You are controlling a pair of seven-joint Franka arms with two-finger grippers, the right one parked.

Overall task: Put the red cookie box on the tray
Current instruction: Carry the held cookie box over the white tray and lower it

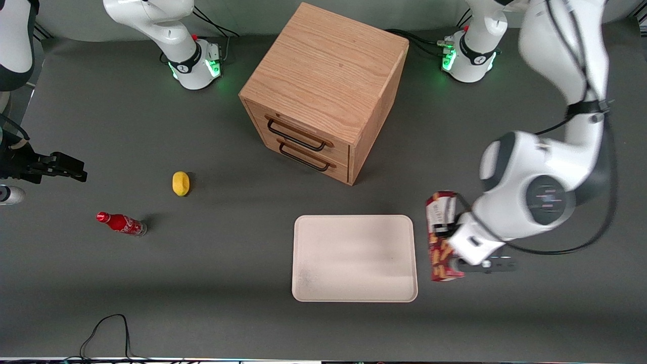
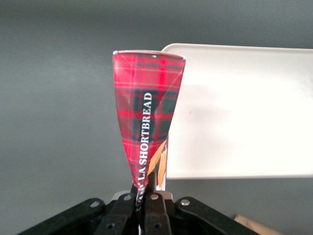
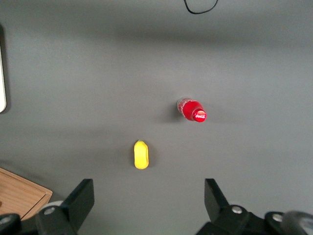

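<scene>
Transport is the step in hand: the gripper (image 1: pixel 457 263) is clamped on the red cookie box (image 1: pixel 441 237), a slim tartan-printed carton held clear of the table just at the tray's (image 1: pixel 354 285) three-o'clock edge. Next, a sideways carry toward nine o'clock over the smooth cream tray, then lowering. Farthest, the boxy oak-grain drawer cabinet (image 1: pixel 323 76).

The red plaid box (image 1: pixel 441 237) is clamped in the pincer (image 1: pixel 457 263), lifted. The cream tray (image 1: pixel 355 258) lies flat just beside the pincer, empty.
</scene>
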